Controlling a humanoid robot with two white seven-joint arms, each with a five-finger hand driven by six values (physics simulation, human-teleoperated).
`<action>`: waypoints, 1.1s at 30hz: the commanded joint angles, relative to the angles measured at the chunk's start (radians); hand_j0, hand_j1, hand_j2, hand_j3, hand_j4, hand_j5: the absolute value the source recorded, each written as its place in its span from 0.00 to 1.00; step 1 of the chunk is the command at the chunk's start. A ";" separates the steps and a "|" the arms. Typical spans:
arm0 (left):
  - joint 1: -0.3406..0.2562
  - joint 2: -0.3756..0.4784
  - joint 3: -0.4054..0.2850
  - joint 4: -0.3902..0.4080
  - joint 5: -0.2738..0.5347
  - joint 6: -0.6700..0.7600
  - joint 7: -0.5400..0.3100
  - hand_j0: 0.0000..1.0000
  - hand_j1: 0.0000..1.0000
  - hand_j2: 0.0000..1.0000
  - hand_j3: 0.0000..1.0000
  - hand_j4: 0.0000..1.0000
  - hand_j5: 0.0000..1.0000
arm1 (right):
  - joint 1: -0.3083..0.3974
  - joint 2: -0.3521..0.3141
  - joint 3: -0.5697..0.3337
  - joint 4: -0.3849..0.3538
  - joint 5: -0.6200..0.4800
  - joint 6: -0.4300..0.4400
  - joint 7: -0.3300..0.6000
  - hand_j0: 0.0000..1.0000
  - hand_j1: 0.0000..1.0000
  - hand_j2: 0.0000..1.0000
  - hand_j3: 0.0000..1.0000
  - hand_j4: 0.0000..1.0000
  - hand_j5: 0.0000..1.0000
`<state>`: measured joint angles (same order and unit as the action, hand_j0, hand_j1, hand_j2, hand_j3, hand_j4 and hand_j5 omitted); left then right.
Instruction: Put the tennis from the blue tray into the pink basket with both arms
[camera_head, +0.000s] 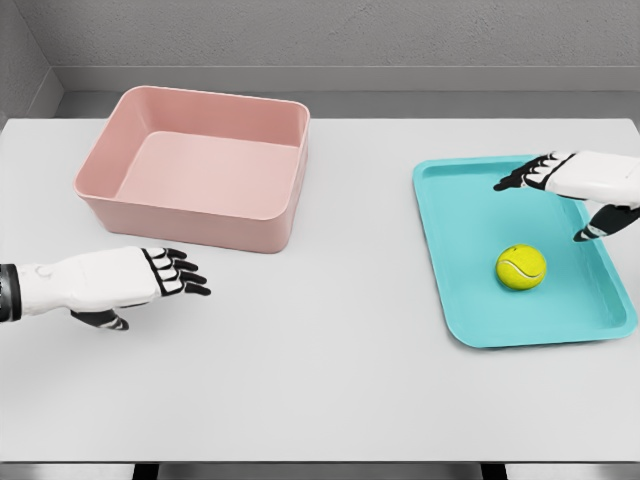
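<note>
While tennis ball sits loose in blue tray: light, fuzzy, rolls; cup around middle; right hand above ball, fingers spread, empty; left hand far left, fingers spread, empty.

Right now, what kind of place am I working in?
Likely a simulated tabletop test bench, not a real room: a plain white table against bare grey walls, holding only a pink basket, a blue tray and a tennis ball, all cleanly rendered.
</note>
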<state>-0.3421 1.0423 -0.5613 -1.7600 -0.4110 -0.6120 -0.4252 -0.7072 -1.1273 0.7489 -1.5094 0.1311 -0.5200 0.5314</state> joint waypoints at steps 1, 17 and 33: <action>-0.009 -0.021 -0.072 0.001 0.028 0.001 -0.015 1.00 1.00 1.00 1.00 1.00 1.00 | 0.000 -0.003 0.000 -0.009 -0.007 -0.003 -0.001 1.00 1.00 1.00 1.00 1.00 1.00; -0.172 -0.050 -0.210 -0.001 0.078 0.001 -0.124 1.00 1.00 1.00 1.00 1.00 1.00 | 0.112 0.038 0.018 0.028 -0.004 0.012 0.002 1.00 1.00 1.00 1.00 1.00 1.00; -0.183 -0.064 -0.213 0.001 0.072 0.001 -0.126 1.00 1.00 1.00 1.00 1.00 1.00 | 0.110 0.089 0.066 0.092 0.004 0.012 0.001 1.00 1.00 1.00 1.00 1.00 1.00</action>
<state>-0.5246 0.9779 -0.7749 -1.7601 -0.3447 -0.6131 -0.5510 -0.5967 -1.0381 0.8095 -1.4256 0.1399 -0.5097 0.5329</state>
